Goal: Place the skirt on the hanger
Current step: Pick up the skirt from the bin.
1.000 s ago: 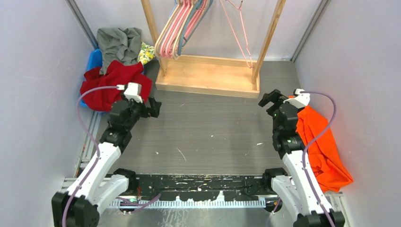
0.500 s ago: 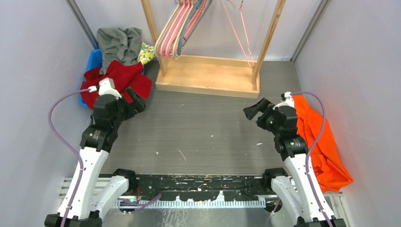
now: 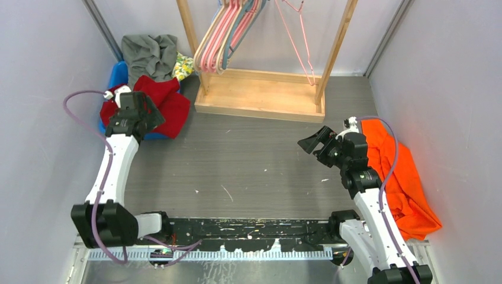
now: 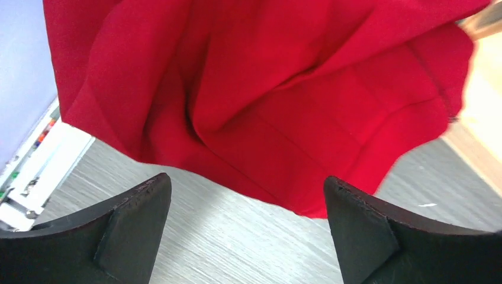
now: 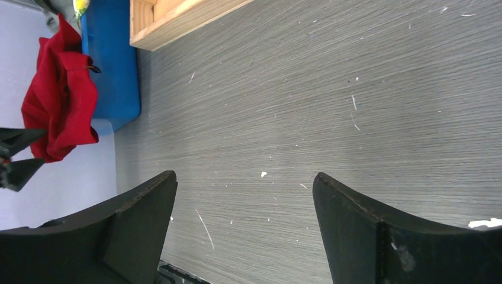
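We are looking down on a grey, scuffed table point(image 3: 260, 160) between pale walls, with a wooden rack point(image 3: 260, 94) at the back and its hangers point(image 3: 228, 35) cut off at the top. The red skirt point(image 3: 169, 106) is lying at the far left, partly over a blue bin point(image 3: 118, 74). The left gripper point(image 3: 153, 113) is covering part of it, and its fingers are hard to make out here. The right gripper point(image 3: 311, 142) is hovering spread beside an orange garment point(image 3: 408, 177).

From the left wrist, the 2 fingers are standing wide apart and empty, and the left gripper point(image 4: 245, 180) is facing the skirt's point(image 4: 284, 89) hem.

From the right wrist, the right gripper point(image 5: 244, 177) is gaping over bare table, with the skirt point(image 5: 59, 112) far off.
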Available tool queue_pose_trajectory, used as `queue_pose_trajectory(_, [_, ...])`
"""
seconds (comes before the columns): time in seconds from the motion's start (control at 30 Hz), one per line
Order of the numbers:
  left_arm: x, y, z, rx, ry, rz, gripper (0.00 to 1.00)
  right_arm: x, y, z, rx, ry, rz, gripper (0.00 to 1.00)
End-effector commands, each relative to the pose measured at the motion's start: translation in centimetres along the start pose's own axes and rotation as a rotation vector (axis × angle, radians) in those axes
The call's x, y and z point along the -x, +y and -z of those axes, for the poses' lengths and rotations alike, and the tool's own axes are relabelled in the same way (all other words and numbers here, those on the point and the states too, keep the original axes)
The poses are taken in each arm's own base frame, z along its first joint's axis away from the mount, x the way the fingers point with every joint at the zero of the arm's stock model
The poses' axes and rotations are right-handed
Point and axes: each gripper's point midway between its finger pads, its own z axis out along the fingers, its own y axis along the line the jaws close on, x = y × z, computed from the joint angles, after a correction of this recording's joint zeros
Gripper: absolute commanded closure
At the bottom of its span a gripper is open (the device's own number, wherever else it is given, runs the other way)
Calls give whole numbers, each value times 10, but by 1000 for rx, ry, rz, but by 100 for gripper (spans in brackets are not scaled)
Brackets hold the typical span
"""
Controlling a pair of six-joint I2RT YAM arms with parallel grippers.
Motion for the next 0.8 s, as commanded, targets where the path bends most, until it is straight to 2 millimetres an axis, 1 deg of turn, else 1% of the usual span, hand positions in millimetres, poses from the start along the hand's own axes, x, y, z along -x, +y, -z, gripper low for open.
queue_pose_trajectory(0.0, [13, 7, -18, 88, -36, -89, 2, 5, 20, -3, 89, -5, -2, 11])
queue_pose_trajectory(0.13, [10, 10, -33, 156, -44, -148, 3, 1, 21, -9, 99, 9, -10, 11])
queue_pose_trajectory(0.23, [15, 14, -39, 203, -61, -156, 10, -2, 20, -12, 104, 19, -14, 12])
queue_pose_trajectory(0.3, [18, 18, -43, 246, -73, -153, 28, -3, 21, -12, 112, 19, -14, 12])
queue_pose_trajectory(0.4, [22, 20, -52, 288, -75, -163, 49, -5, 22, -12, 125, 24, -14, 12])
queue_pose_trajectory(0.43, [23, 20, -55, 298, -71, -170, 59, -6, 23, -12, 129, 27, -16, 12])
queue_pose_trajectory(0.47, [23, 20, -57, 310, -65, -178, 75, -6, 24, -12, 133, 29, -16, 12])
queue_pose_trajectory(0.5, [25, 20, -59, 320, -59, -182, 98, -6, 25, -12, 139, 30, -17, 12])
queue_pose_trajectory(0.53, [23, 21, -58, 331, -41, -191, 100, -7, 25, -12, 140, 32, -17, 12])
queue_pose_trajectory(0.63, [30, 14, -48, 305, -58, -191, 100, -7, 26, -13, 145, 35, -14, 12])
queue_pose_trajectory(0.7, [37, 5, -33, 270, -93, -206, 100, -7, 26, -14, 149, 38, -15, 13])
queue_pose_trajectory(0.77, [43, -9, -13, 198, -101, -213, 100, -8, 28, -15, 159, 44, -17, 13])
